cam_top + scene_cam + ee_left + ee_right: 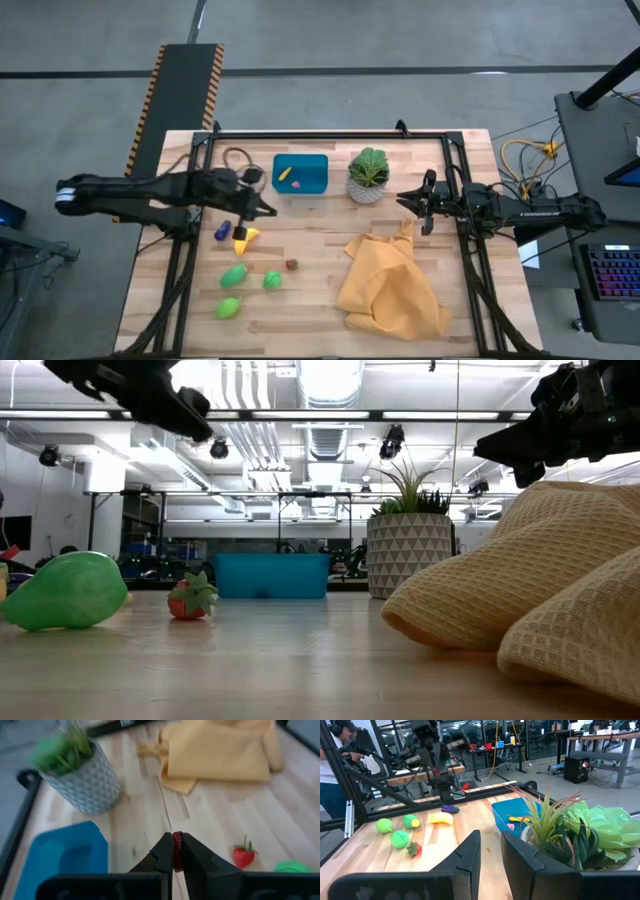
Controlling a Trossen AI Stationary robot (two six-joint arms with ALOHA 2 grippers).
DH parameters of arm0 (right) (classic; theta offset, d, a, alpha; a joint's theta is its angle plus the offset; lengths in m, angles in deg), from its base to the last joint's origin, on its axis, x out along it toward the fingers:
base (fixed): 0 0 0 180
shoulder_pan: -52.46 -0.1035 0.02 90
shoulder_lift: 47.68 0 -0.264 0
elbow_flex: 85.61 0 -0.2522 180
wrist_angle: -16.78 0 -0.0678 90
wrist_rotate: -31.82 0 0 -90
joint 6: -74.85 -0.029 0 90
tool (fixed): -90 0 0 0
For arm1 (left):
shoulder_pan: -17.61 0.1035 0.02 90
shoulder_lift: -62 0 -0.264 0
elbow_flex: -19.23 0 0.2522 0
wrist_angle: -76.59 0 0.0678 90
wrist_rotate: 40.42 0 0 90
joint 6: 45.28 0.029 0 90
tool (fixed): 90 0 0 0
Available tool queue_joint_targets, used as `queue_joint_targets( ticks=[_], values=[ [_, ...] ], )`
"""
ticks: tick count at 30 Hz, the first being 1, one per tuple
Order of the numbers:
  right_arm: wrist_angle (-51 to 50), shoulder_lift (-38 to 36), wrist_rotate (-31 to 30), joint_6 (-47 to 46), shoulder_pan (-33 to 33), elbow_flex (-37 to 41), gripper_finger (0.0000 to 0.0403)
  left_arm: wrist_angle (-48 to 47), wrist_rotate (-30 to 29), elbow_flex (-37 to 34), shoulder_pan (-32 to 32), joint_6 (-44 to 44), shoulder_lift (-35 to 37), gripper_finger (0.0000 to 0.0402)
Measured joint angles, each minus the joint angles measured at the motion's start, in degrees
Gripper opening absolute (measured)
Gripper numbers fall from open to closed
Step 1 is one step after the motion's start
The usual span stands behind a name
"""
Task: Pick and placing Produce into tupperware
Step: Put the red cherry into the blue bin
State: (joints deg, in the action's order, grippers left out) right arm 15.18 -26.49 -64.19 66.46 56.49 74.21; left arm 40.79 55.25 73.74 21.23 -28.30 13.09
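The left gripper (268, 210), shut and empty, hangs just beside the teal tupperware (310, 180), nearer than the right arm.

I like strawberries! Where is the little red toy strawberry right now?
In the high view the little red toy strawberry lies on the wooden table, between the round green toy fruit and the crumpled yellow cloth.

The wooden tabletop (310, 250) carries a teal tupperware (301, 173) and plant pot (368, 177) between both end effectors, a yellow cloth (390, 280) beside the right end effector (404, 198), and produce (245, 270) under the left end effector (270, 211).
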Motion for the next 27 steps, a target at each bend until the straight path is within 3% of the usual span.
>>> queue_joint_targets(
  ticks=[14, 27],
  values=[
    [0.0, 0.01, 0.02, -0.19, 0.0, 0.0, 0.0068, 0.74, -1.7, -8.84, -0.02, -0.07, 18.84, 0.0004],
    [0.0, 0.02, 0.0, -0.12, -0.01, 0.07, 0.0068, 12.65, -3.84, -18.89, 0.17, 3.16, 23.99, 0.0004]
  ],
)
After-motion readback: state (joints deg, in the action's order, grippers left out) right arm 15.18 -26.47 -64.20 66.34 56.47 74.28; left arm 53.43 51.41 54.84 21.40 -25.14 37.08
